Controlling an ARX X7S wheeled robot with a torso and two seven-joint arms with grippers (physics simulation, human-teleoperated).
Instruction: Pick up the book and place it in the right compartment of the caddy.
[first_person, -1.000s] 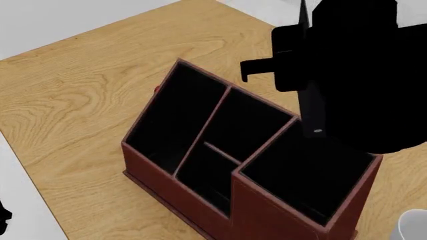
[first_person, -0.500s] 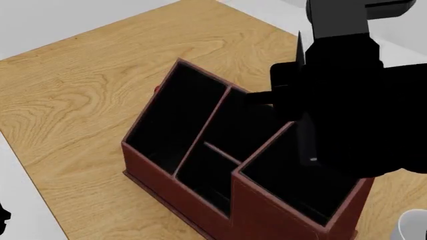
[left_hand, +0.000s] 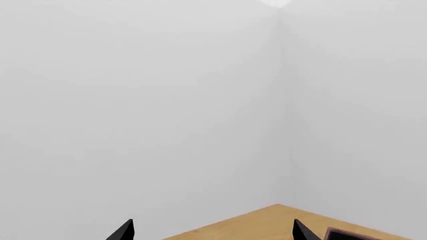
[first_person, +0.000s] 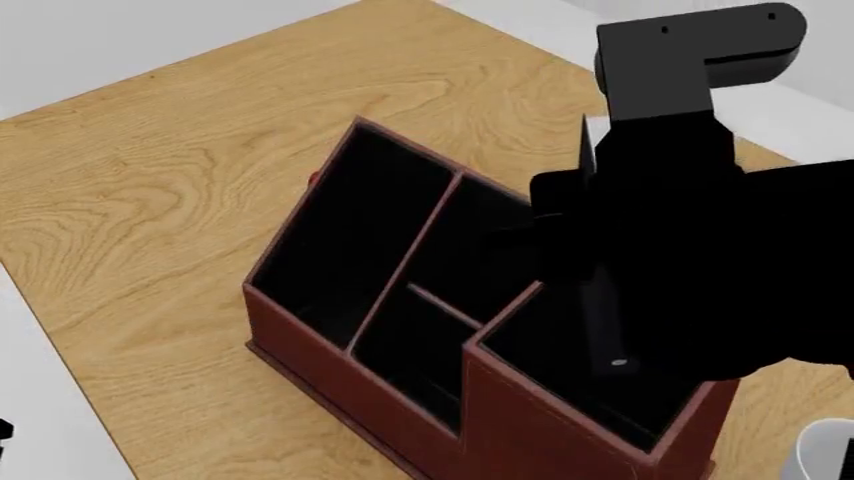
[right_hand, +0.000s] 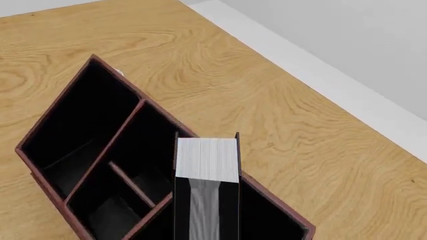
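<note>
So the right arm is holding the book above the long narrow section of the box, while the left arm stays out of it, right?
Not quite. The right wrist view shows the book in the right gripper above the caddy's tall right compartment, not the long narrow section. The left gripper is indeed idle.

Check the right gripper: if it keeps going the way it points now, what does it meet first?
Likely the black interior of the caddy's right compartment. The right gripper points down, carrying the book over that section. Depth is unclear; the book's lower edge would probably touch first.

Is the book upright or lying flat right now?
Upright: the book stands on end in the right gripper, white page edge showing, over the caddy.
</note>
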